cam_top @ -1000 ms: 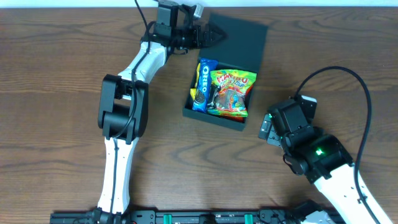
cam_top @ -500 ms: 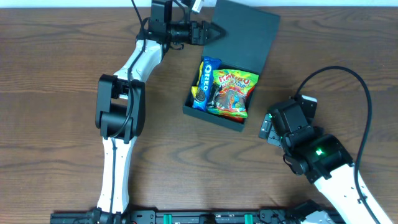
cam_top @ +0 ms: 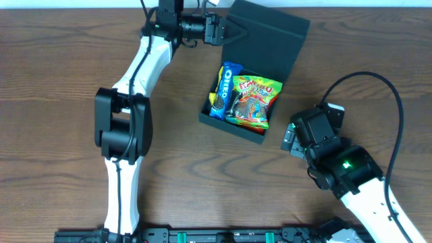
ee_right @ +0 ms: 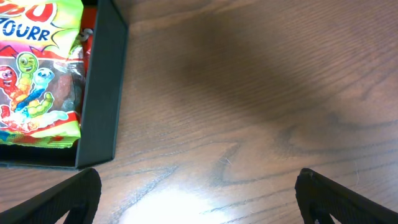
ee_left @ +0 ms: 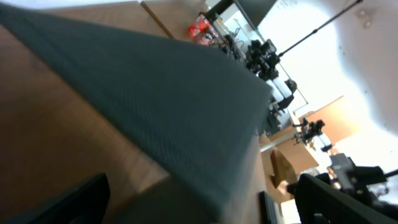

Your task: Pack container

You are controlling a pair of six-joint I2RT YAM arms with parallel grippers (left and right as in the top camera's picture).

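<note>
The container, a dark teal-black box, stands open at the table's middle. Inside lie a blue Oreo packet and a bright gummy-worm packet. Its hinged lid is tilted up at the far side. My left gripper is at the lid's left edge, jaws wide apart. In the left wrist view the lid crosses part of the frame between the fingers of the left gripper. My right gripper is open and empty just right of the box; its wrist view shows the gripper, the box wall and the gummy packet.
Brown wooden table all around. A black cable loops over the table behind the right arm. The table's far edge runs just behind the lid.
My left gripper has moved toward the far edge and the lid has swung up higher with it. The right arm and the packets have not moved.
</note>
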